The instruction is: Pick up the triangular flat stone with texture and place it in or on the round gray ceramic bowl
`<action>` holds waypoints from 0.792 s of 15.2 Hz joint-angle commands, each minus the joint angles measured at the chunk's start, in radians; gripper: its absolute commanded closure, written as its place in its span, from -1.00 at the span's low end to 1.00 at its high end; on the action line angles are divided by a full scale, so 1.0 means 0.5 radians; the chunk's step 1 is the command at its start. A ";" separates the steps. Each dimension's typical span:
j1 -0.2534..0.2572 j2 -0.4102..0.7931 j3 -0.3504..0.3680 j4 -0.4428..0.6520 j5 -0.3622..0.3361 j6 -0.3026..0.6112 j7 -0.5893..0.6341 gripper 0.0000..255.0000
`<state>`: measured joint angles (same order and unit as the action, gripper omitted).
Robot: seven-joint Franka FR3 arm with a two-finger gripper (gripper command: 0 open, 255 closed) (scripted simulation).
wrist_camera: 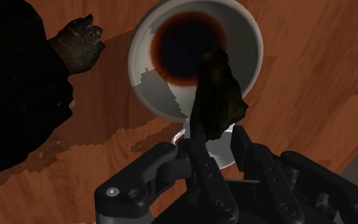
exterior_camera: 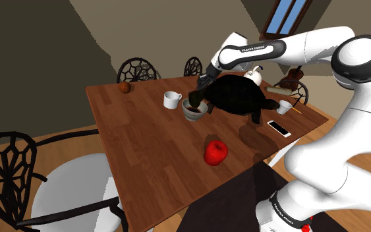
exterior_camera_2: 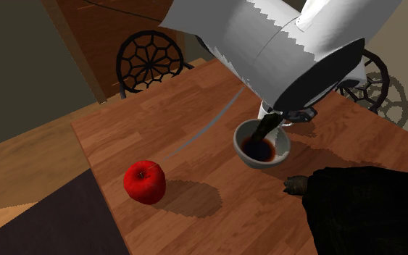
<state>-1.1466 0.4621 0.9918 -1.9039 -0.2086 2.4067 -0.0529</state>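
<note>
The gripper (wrist_camera: pixel 217 139) is pinching the stone (wrist_camera: pixel 219 89) by its lower end, one black finger on each flat face, so the broader part stands out beyond the fingertips. The stone is a dark, rough, mottled slab, thin and roughly triangular. It is clear of the table (wrist_camera: pixel 311 76) and hangs just over the bowl (wrist_camera: pixel 147 83), its far tip above the bowl's dark reddish inside and its held end above the near rim.

By its look the stone is stiff and will not give under the pads. It is probably weighty for its thinness, and its coarse faces should resist slipping. The flat faces are the sound place to grip, as here, rather than the uneven edges. Held near one end, the free part could pivot if jolted. The bowl looks pale, glossy and likely brittle, so a low release seems wiser than a drop.

Just beside the bowl, apart from it, lies a large black turtle-like figure (wrist_camera: pixel 18 89) with one clawed foot near the rim. Farther from the hand sit a red apple (exterior_camera: pixel 215 151) and a white mug (exterior_camera: pixel 171 99), and past the table's edge a dark openwork chair (exterior_camera: pixel 12 171)
</note>
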 commanded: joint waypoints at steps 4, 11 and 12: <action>0.004 0.003 -0.004 -0.002 -0.004 0.007 0.002 1.00; 0.004 0.003 -0.004 -0.002 -0.004 0.007 0.002 -1.00; 0.004 0.003 -0.004 -0.002 -0.004 0.007 0.002 -1.00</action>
<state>-1.1448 0.4637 0.9899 -1.9051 -0.2106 2.4102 -0.0518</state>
